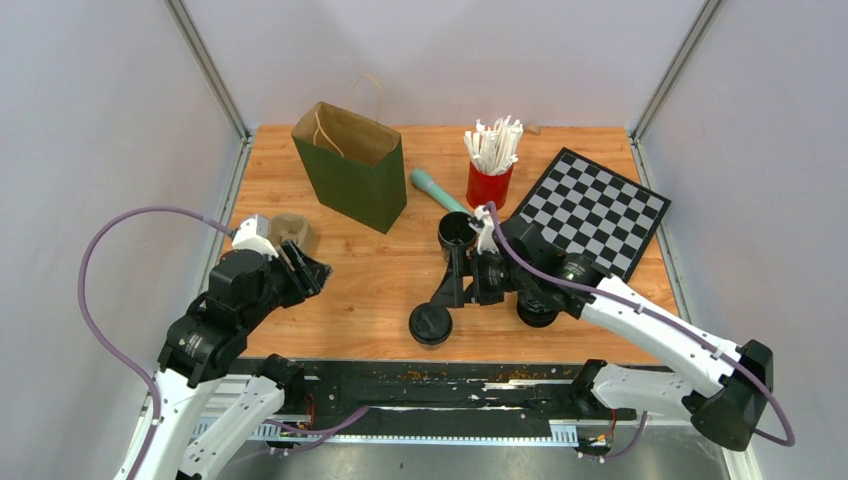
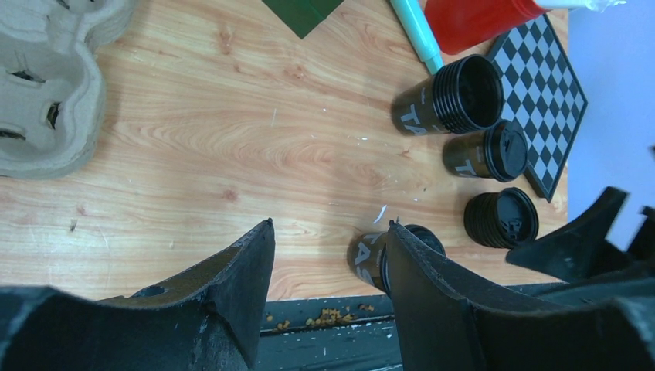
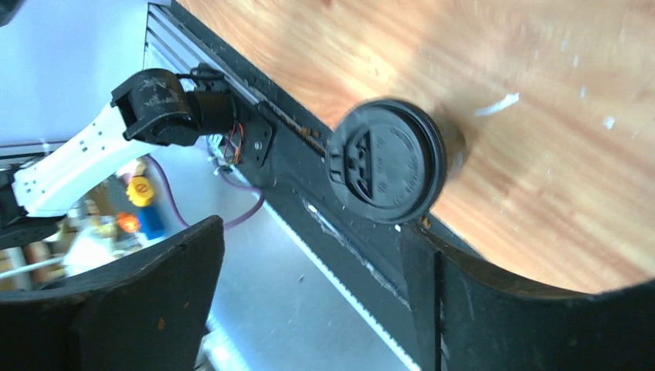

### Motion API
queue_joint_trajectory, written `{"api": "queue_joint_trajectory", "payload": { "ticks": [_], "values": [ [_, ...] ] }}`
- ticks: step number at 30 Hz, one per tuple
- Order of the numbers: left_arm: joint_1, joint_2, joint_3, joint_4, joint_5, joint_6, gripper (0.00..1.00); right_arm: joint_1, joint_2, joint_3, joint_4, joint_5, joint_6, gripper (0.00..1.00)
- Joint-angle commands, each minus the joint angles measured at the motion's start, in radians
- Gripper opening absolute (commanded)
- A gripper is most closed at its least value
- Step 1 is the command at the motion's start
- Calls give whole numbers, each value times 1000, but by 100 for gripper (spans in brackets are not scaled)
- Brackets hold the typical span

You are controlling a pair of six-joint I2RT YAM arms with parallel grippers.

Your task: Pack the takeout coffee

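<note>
A black lidded coffee cup (image 1: 431,325) stands near the table's front edge and shows lid-on in the right wrist view (image 3: 386,161). My right gripper (image 1: 447,298) (image 3: 313,232) is just above and beside it, open, with nothing between its fingers. A lidless black cup (image 1: 457,232) (image 2: 456,97) stands behind it. Another lidded cup (image 2: 487,152) and a stack of lids (image 2: 502,219) lie by the checkerboard. The cardboard cup carrier (image 1: 290,232) (image 2: 46,85) sits at the left. My left gripper (image 1: 315,272) (image 2: 330,226) hovers open beside it. The green paper bag (image 1: 350,165) stands open at the back.
A red cup of white stirrers (image 1: 488,185), a teal marker (image 1: 437,190) and a tilted checkerboard (image 1: 590,210) occupy the back right. Grey walls close in three sides. A black rail (image 1: 440,385) runs along the front edge.
</note>
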Motion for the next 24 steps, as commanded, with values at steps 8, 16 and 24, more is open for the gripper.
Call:
{"api": "queue_joint_trajectory", "payload": {
  "ticks": [8, 16, 24],
  "values": [
    [-1, -52, 113, 7, -33, 26, 63, 280, 203, 284, -223, 534, -308, 97],
    [-1, -56, 130, -26, -57, 39, 63, 400, 411, 366, -260, 627, -376, 99],
    [-1, -61, 113, -23, -59, 38, 63, 419, 443, 356, -249, 643, -378, 100]
  ]
}}
